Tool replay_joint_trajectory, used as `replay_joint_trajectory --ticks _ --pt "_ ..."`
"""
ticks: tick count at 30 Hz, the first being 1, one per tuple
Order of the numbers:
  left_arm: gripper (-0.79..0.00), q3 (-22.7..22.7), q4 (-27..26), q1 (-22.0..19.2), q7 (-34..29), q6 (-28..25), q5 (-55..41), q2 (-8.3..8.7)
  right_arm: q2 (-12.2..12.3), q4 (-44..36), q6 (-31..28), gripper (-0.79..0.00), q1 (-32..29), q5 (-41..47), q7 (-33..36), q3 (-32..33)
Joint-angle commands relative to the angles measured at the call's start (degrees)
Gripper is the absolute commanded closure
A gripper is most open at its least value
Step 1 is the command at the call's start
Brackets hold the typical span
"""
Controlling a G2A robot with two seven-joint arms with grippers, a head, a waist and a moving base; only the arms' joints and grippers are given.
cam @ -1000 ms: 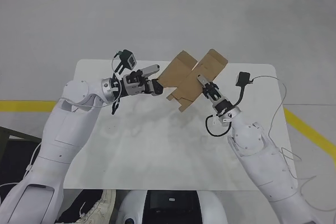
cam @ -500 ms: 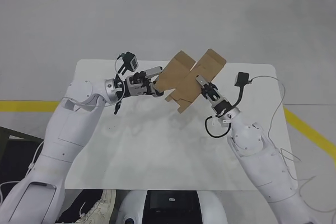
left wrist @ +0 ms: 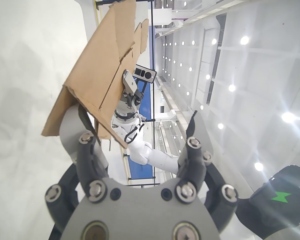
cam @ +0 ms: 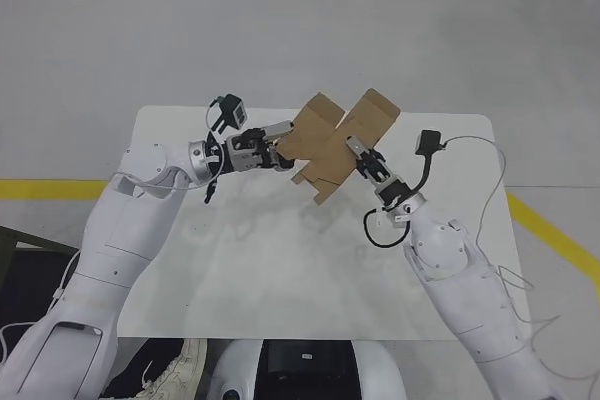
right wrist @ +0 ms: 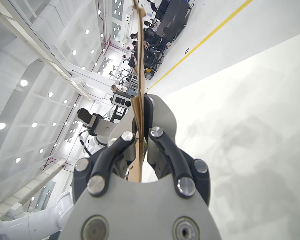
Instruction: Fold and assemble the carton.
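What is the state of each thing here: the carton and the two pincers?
carton: held above the table, partly folded, not yet assembled.
left pincer: open, at the carton's corner.
right pincer: shut on the carton's edge.

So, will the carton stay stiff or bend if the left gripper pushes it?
Probably light: the right gripper holds the carton aloft by one edge. Likely to fold at its creases, since the panels already stand at angles. Each panel looks flat, so fairly stiff.
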Motion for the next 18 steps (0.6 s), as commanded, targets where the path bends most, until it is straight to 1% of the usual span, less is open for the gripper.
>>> replay_joint_trajectory --ticks 1,2,4,5,6,8,10,12,15,18 --pt "-0.597 0.29 0.16 -0.05 -0.16 0.49 0.7 -0.03 -0.1 -0.05 0.0 0.0 -0.02 -0.16 0.12 0.0" --pt "-0.542 0.45 0.27 -0.15 -0.24 0.68 1.25 -0.03 -0.15 -0.07 -0.04 0.0 -0.02 -0.3 0.25 0.01" --pt "-0.529 0.78 0.66 -0.27 -0.27 1.25 2.13 -0.06 -0.22 0.0 -0.02 0.0 -0.02 -0.59 0.48 0.1" --pt "-0.477 0.89 0.81 -0.34 -0.36 1.49 2.23 -0.09 -0.25 0.05 0.01 0.0 -0.05 -0.8 0.61 0.14" --pt "-0.397 1.01 1.01 -0.4 -0.48 1.72 2.43 -0.12 -0.27 0.1 0.03 0.0 -0.07 -0.95 0.74 0.22" --pt "-0.366 1.12 1.36 -0.56 -0.42 1.99 2.82 -0.15 -0.33 0.13 -0.02 0.0 -0.14 -1.09 0.93 0.42" --pt "-0.314 1.23 1.66 -0.7 -0.45 2.37 3.01 -0.2 -0.36 0.05 -0.02 0.0 -0.21 -1.45 1.02 0.67" --pt "-0.283 1.37 1.92 -0.85 -0.68 2.64 3.22 -0.24 -0.4 -0.12 -0.1 0.0 -0.31 -1.9 1.09 0.86" --pt "-0.28 1.56 2.38 -0.98 -1.01 3.13 3.54 -0.29 -0.48 -0.27 -0.2 0.0 -0.46 -2.34 1.16 1.07" --pt "-0.259 1.54 2.88 -1.02 -1.13 3.35 3.53 -0.33 -0.58 -0.33 -0.18 0.0 -0.55 -2.61 1.23 1.25"
